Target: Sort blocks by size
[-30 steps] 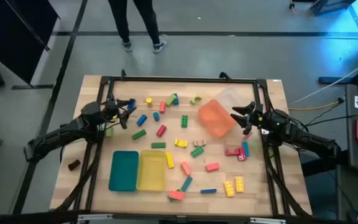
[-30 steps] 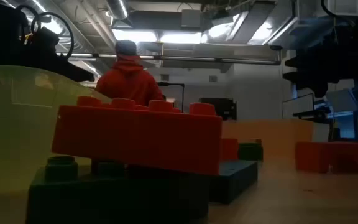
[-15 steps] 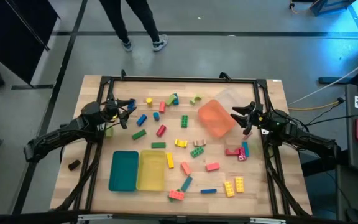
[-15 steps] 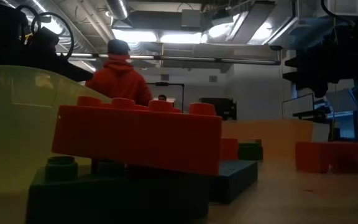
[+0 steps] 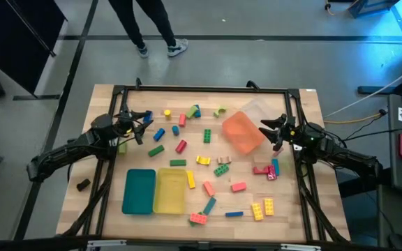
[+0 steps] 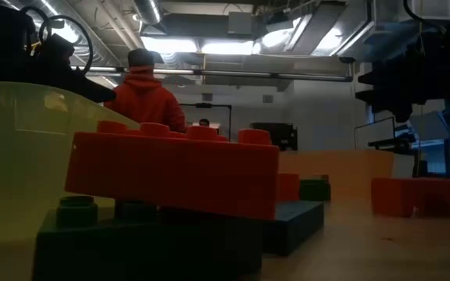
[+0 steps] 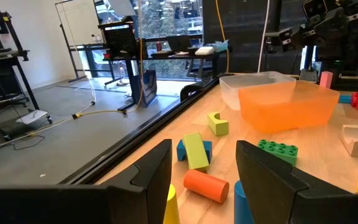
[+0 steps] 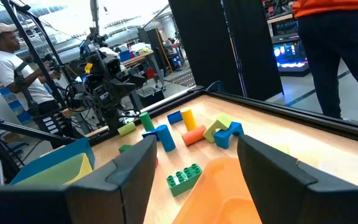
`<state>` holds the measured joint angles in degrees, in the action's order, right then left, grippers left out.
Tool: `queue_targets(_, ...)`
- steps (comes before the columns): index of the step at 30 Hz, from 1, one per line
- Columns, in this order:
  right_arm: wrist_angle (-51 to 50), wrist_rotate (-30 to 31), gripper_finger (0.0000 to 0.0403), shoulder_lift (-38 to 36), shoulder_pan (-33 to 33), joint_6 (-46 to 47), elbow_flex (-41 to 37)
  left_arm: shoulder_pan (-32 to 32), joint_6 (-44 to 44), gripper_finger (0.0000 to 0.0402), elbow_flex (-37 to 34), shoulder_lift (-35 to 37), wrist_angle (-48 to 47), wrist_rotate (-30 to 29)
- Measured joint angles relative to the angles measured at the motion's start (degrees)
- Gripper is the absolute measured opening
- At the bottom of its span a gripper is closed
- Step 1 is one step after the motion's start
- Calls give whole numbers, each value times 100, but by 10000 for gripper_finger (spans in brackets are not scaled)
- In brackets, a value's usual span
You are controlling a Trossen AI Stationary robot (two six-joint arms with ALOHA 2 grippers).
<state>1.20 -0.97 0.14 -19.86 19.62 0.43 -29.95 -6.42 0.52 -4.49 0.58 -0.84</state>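
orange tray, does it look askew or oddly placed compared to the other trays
Yes. The orange tray sits turned at an angle, overlapping the clear tray behind it, whereas the teal tray and yellow tray lie squarely side by side.

Two trays (image 5: 154, 192) lay side by side at the worktop's (image 5: 110, 216) near edge, left of centre. A tilted bin (image 5: 242, 132) sat behind and right of them, against a clear bin (image 5: 262, 111). Blocks (image 5: 220, 169) were scattered between, behind and right of the trays.
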Motion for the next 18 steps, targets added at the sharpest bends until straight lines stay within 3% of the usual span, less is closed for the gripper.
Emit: queue_targets(18, 44, 144, 225, -2, -2, -57, 0, 0, 0, 164, 1, 0, 0, 0)
